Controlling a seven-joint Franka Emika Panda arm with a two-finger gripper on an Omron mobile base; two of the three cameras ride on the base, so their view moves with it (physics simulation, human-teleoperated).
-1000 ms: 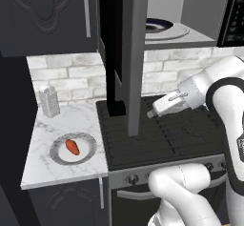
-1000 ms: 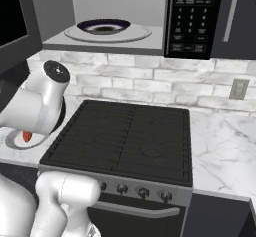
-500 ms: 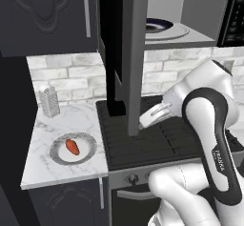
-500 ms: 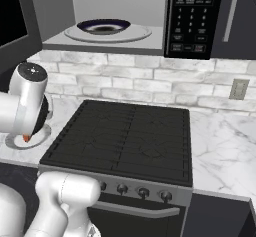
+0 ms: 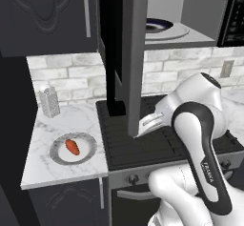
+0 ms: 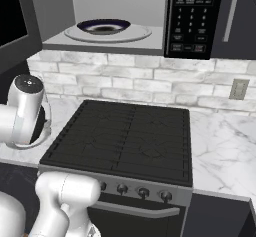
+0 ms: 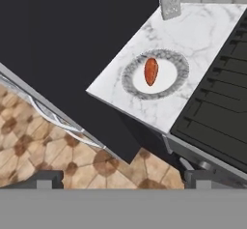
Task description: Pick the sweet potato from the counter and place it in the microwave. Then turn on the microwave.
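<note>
Orange-red and oval, the sweet potato (image 5: 72,147) is the only one around, a small smooth lump lying roughly in the middle of a single round grey-rimmed plate (image 5: 86,154) with nothing else on it. That plate sits on the white marble counter (image 5: 45,172), on the short stretch left of the black stovetop (image 5: 128,146), toward the near edge. One metal grater (image 5: 49,100) stands upright at the far end of that same bit of counter, by the brick wall, well apart from the plate. Up above the stove, the microwave (image 6: 194,18) has its door swung open, and inside there's one pale round turntable plate (image 6: 142,33) with one dark bowl (image 6: 104,26) sitting on it. The gripper (image 5: 148,122) hangs over the stovetop just right of the open door's edge, jaws spread wide and holding nothing, well apart from the potato. From the hand view the potato (image 7: 151,71) looks glossy, a bit pointed at both ends.
</note>
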